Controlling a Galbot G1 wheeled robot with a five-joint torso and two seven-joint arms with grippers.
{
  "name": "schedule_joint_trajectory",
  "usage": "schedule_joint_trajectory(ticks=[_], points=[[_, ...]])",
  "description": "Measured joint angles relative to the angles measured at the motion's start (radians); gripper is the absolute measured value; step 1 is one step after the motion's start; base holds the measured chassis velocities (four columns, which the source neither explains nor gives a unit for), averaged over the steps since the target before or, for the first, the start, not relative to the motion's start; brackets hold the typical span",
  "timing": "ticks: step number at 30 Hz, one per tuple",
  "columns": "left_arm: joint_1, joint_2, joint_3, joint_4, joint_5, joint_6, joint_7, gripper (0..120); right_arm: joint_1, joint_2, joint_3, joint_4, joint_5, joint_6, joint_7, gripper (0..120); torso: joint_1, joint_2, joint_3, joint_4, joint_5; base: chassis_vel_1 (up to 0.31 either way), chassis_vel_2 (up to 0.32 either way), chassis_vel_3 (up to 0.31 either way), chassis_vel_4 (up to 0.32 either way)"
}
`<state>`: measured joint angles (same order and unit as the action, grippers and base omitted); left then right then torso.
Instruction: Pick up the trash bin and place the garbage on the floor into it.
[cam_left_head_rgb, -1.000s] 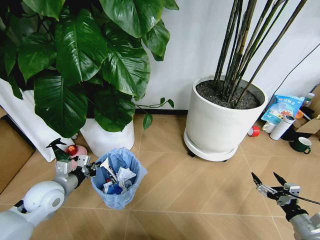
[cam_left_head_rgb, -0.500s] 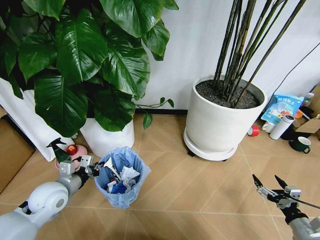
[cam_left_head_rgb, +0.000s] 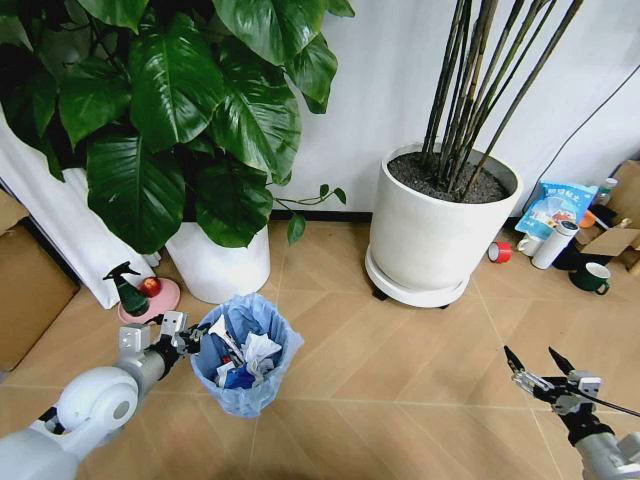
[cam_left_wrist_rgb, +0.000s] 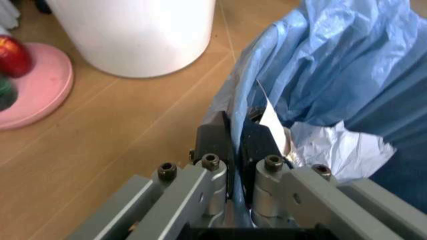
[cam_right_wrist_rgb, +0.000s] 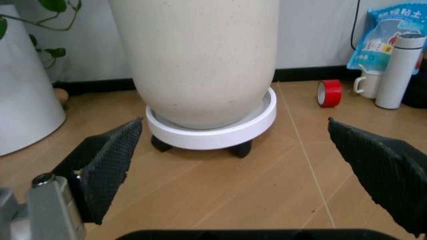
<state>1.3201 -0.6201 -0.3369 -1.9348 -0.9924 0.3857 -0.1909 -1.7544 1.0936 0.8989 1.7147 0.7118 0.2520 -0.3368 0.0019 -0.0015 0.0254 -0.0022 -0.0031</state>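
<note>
Step in hand: carrying. The left gripper (cam_left_wrist_rgb: 235, 142) is holding the small round dark trash bin lined with crinkled light-blue plastic (cam_left_head_rgb: 243, 397), fingers clamped on its rim, paper scraps (cam_left_head_rgb: 245, 357) lying inside. The bin is sitting low over the tan chevron wood floor (cam_left_head_rgb: 400, 380), beside the white plant pot (cam_left_head_rgb: 217, 270). The right gripper (cam_left_head_rgb: 536, 367) is hovering with fingers apart. Next probably calls for setting the bin down upright; open floor is lying between both pots.
</note>
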Motion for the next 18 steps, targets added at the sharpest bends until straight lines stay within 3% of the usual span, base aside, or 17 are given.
schedule_joint_trajectory(ticks=[18], points=[[-0.038, 0.014, 0.013, 0.006, -0.012, 0.001, -0.001, 0, -0.003, -0.009, 0.006, -0.004, -0.006, 0.01, -0.015, 100, 0.0, 0.0, 0.0, -0.0003, -0.0001, 0.132, -0.14, -0.139, 0.134]])
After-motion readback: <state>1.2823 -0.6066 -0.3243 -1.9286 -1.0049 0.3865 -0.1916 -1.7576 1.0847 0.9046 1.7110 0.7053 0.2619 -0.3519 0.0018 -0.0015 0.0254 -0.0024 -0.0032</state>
